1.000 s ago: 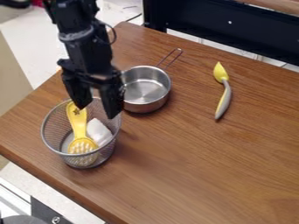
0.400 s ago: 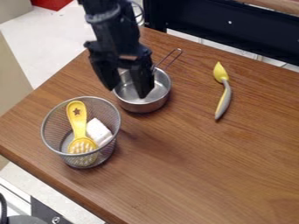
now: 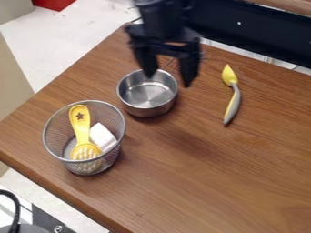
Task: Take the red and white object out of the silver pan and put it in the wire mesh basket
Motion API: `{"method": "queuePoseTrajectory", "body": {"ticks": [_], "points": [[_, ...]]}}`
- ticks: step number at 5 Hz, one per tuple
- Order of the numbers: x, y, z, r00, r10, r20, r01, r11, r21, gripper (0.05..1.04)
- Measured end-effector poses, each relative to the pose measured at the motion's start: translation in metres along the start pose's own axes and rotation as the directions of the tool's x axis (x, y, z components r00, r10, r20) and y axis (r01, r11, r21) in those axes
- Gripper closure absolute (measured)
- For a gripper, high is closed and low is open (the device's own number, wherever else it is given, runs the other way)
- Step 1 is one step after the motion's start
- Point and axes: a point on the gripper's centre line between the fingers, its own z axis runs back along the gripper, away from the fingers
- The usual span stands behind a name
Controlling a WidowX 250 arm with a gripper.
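Observation:
The black gripper hangs open over the far rim of the steel pot, its fingers spread apart with nothing between them. Part of the pot's wire handle is hidden behind the gripper. Left of and nearer than the pot stands a round mesh basket. In it lie a yellow slotted utensil with a star-shaped hole, leaning on the wall, and a white block. To the gripper's right, a yellow and grey utensil lies on the table.
The brown wooden table has its left edge running diagonally past the basket. A dark metal beam crosses behind the far edge. At the lower left, a black cable shows beside the table.
From above the basket, the gripper has moved right and toward the far side, passing over the pot. The basket, its contents, the pot and the right-hand utensil have stayed put.

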Motion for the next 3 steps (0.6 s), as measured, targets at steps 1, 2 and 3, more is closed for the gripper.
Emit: {"method": "queuePoseTrajectory", "body": {"ticks": [1,2,3], "points": [[0.020,-0.014,-0.006,0.999,0.036,0.025,-0.036,0.999,0.021,0.083],[0.033,-0.024,-0.018,0.998,0.056,0.015,-0.056,0.998,0.041,0.083],[0.037,-0.037,-0.023,1.000,0.020,0.012,-0.021,0.998,0.061,0.083]]}}
